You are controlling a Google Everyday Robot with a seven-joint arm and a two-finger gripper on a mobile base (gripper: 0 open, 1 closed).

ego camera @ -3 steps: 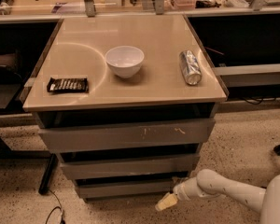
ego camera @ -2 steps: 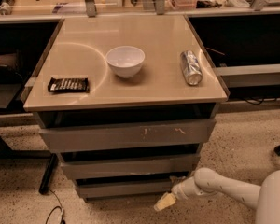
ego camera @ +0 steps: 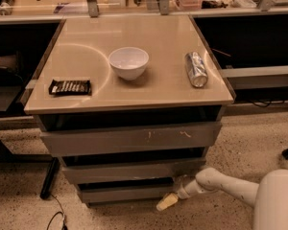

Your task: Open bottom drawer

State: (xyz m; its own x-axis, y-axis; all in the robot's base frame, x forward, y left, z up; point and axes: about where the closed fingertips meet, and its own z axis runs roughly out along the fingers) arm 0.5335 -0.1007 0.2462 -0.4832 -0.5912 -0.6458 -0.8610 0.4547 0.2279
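Note:
The bottom drawer (ego camera: 122, 193) is the lowest of three grey drawers under a beige tabletop; its plain flat front sits about flush, with a dark gap above it. My gripper (ego camera: 167, 201) hangs on a white arm that reaches in from the lower right. Its pale fingertips are at the drawer's right front corner, close to the floor. The scratched top drawer (ego camera: 129, 138) and the middle drawer (ego camera: 132, 170) sit above it.
On the tabletop (ego camera: 149, 90) stand a white bowl (ego camera: 128, 63), a dark snack bar (ego camera: 70, 86) and a lying crushed can (ego camera: 196, 69). Dark shelving flanks the cabinet. A black table leg (ego camera: 49, 178) and a cable (ego camera: 57, 217) are on the speckled floor at left.
The arm and gripper have shifted slightly left, closer to the drawer's right corner. The drawers have not visibly moved.

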